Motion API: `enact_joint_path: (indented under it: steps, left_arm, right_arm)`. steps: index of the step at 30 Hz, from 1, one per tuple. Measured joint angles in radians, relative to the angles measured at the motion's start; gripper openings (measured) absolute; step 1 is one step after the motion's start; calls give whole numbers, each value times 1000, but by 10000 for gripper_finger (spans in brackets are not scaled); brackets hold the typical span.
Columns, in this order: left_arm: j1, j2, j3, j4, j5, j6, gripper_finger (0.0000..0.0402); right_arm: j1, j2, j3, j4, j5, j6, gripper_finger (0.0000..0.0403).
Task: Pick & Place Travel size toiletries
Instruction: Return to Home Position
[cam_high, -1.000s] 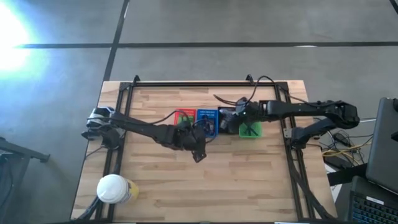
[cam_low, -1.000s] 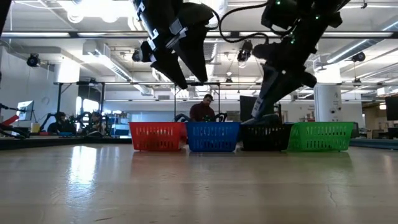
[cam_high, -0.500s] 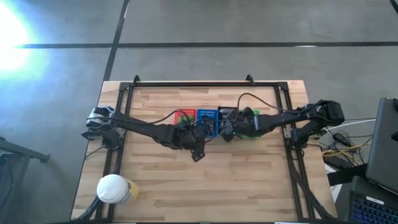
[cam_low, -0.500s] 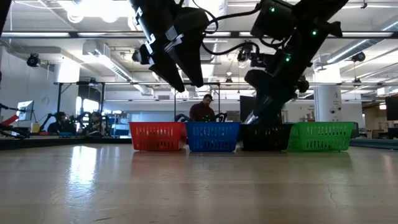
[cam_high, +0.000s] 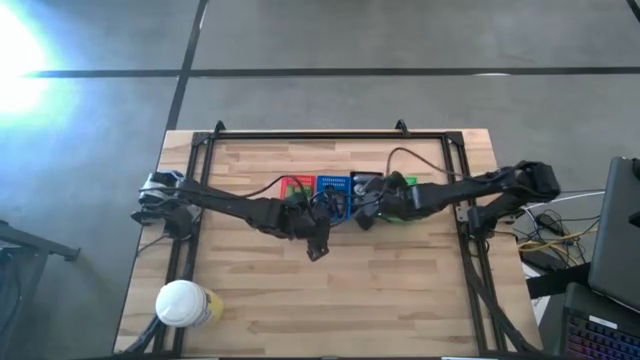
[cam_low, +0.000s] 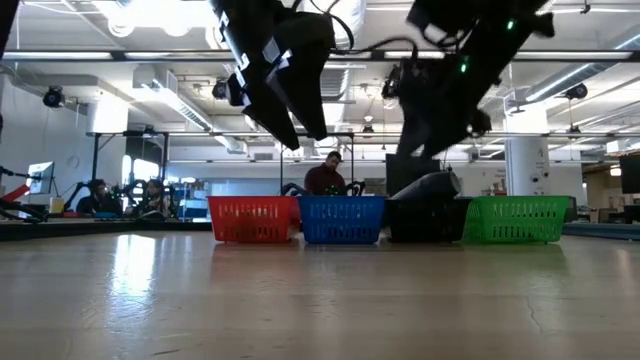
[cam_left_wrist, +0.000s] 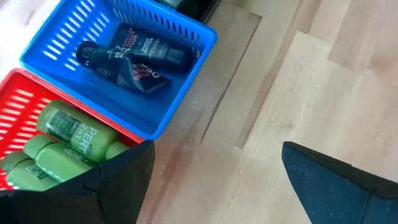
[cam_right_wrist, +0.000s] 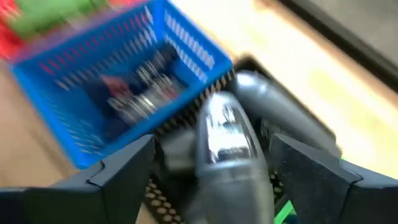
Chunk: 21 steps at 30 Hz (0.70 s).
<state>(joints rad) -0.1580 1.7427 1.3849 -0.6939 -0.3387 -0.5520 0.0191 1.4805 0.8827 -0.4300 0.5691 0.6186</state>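
We see the left gripper (cam_high: 318, 247) released at six o'clock of the blue basket (cam_low: 342, 220); the right gripper (cam_high: 362, 217), released, over grey deodorants (cam_right_wrist: 227, 155).

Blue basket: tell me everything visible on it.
The blue basket is slotted plastic, rectangular and open-topped, standing upright on the wood table. It is second in the row, with the red basket close against one side and the black basket on the other. Inside lie dark tubes with red-and-white labels.

2 dark jointed arms (cam_high: 232, 205), blk cables (cam_high: 405, 153), green LEDs (cam_low: 511, 25)
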Motion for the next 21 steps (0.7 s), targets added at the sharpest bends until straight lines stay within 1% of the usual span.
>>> enact_joint_path:
  steps: [5, 8, 11, 13, 15, 16, 18, 19, 21]
  left_arm:
    - [6, -48, 0, 4, 12, 25, 355]
    - [-1, -127, -36, 77, 43, 59, 355]
    - [-4, -250, -140, 225, 49, 88, 351]
    - [16, -335, -208, 239, 19, 83, 346]
    - [36, -420, -266, 221, -51, 62, 345]
    - [41, -471, -292, 215, -79, 28, 345]
    - [38, -566, -335, 233, -78, -119, 344]
    - [31, -610, -363, 267, -74, -117, 344]
    - [17, -686, -434, 408, -43, -24, 344]
  right_arm:
    - [35, -165, 1, -3, -26, -78, 328]
    - [62, -299, -29, -5, -96, -99, 326]
    - [64, -434, -61, -19, -191, -102, 314]
    - [62, -524, -63, -64, -204, -102, 304]
    - [63, -610, -51, -121, -206, -100, 296]
    - [63, -652, -43, -139, -210, -88, 292]
    - [65, -733, -30, -164, -242, 17, 284]
    - [66, -775, -28, -156, -267, 27, 281]
    - [69, -847, -36, -87, -321, -69, 275]
